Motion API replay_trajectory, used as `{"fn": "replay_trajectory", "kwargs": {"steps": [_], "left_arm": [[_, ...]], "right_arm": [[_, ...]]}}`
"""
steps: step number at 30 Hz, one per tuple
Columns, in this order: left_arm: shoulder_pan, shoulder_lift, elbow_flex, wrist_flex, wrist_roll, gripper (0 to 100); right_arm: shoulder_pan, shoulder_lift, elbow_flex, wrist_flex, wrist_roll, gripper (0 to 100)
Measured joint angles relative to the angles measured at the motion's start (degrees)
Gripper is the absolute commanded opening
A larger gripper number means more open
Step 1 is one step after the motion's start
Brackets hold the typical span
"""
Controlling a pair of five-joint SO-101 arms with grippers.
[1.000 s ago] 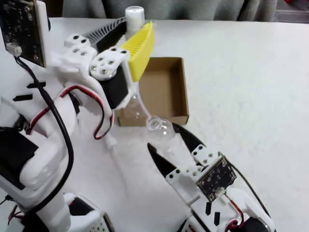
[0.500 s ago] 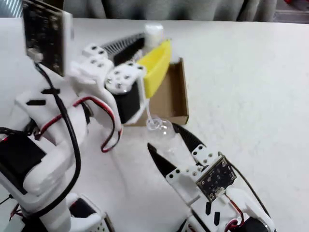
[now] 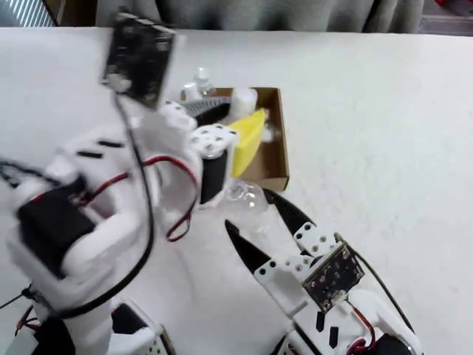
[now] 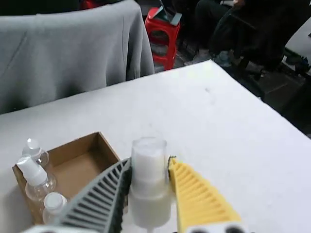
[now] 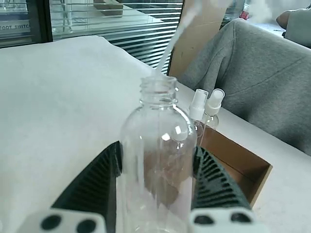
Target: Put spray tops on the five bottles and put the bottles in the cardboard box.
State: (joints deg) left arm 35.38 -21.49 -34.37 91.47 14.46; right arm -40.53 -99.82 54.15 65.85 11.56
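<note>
Left gripper (image 3: 240, 111) stands in the upper middle of the high view. Its two ribbed fingers, one grey and one yellow, are clamped on a spray top (image 4: 148, 177). This top is white, round plastic with a smooth cap. Its thin dip tube (image 5: 171, 41) points down towards the open neck of the bottle (image 5: 158, 160). The tube is blurred, so I cannot say surely if its end is already inside the neck.

A little to the right and lower, the right gripper (image 3: 250, 209) has its black fingers closed on the two sides of this bottle. It holds the bottle upright, just in front of the cardboard box (image 3: 272, 159). The bottle is clear and glossy, it looks thin-walled, and the neck has a thread.

In my judgement the step in hand is to seat the top. To do it well, the left arm should bring the tube straight down into the neck, keep the top vertical, and then turn it on the thread. The right gripper should hold firmly but not crush the soft wall.

The box is brown and matte, with low walls. At its upper left end stand finished bottles (image 4: 36, 174) with their tops on. A white table (image 3: 369, 111) lies around all of this.
</note>
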Motion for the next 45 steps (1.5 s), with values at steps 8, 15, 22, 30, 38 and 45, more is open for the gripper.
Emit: {"fn": "replay_trajectory", "kwargs": {"steps": [8, 15, 22, 30, 38, 45], "left_arm": [[1.0, -14.3, 21.7, -13.5, 0.1, 2], [1.1, -29.5, 45.6, -26.1, 0.0, 2], [1.1, -35.3, 51.4, -27.6, 0.0, 2], [4.5, -44.9, 60.5, -32.5, 0.0, 2], [5.3, -48.1, 66.5, -36.7, -0.1, 2], [5.5, -49.1, 67.3, -37.4, -0.2, 11]], "right_arm": [[0.0, 0.0, -0.1, 0.0, 0.0, 1.5], [0.0, 0.0, -0.1, 0.0, 0.0, 1.5], [0.0, 0.0, -0.1, 0.0, 0.1, 1.5], [-0.1, 0.0, -0.1, -0.4, 0.1, 1.5], [0.0, 0.0, -0.5, -0.3, 0.1, 1.5], [-0.1, 0.0, -0.6, -0.4, 0.1, 1.5]]}}
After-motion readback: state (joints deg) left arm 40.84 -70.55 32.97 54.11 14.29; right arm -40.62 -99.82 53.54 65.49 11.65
